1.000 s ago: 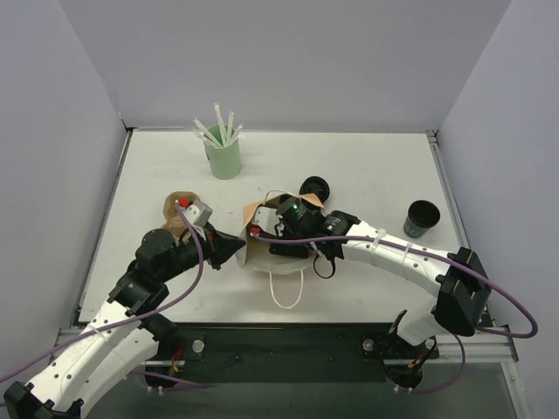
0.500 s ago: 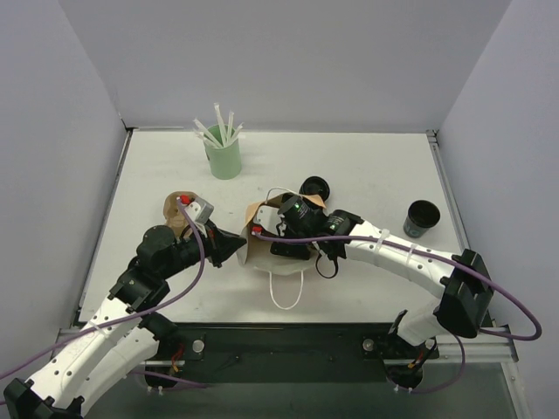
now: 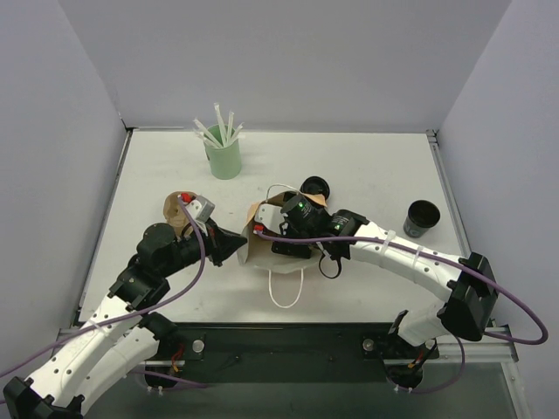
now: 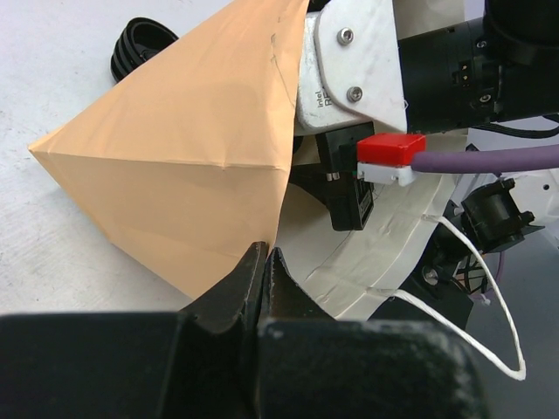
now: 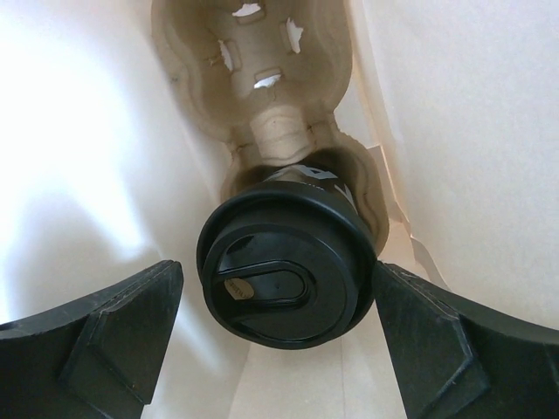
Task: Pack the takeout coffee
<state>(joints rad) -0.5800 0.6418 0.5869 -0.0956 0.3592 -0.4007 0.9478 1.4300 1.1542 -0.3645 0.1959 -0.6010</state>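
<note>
2 arms: left gripper (image 4: 265, 260) pinches bag (image 4: 175, 157) edge; right gripper (image 5: 278, 272) spread around takeout coffee (image 5: 284, 253)

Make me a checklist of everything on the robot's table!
Surface: white table, no spills seen.
Job's things: coffee, lid on, sits in a carrier inside the bag.
Clutter: straw cup; open black cup; black round piece behind bag; brown piece by left arm.
Pincers: left pincer shut on bag's edge; right pincer open, either side of coffee.
Cables: purple cable along each arm.
Surroundings: plain walls on three sides.
</note>
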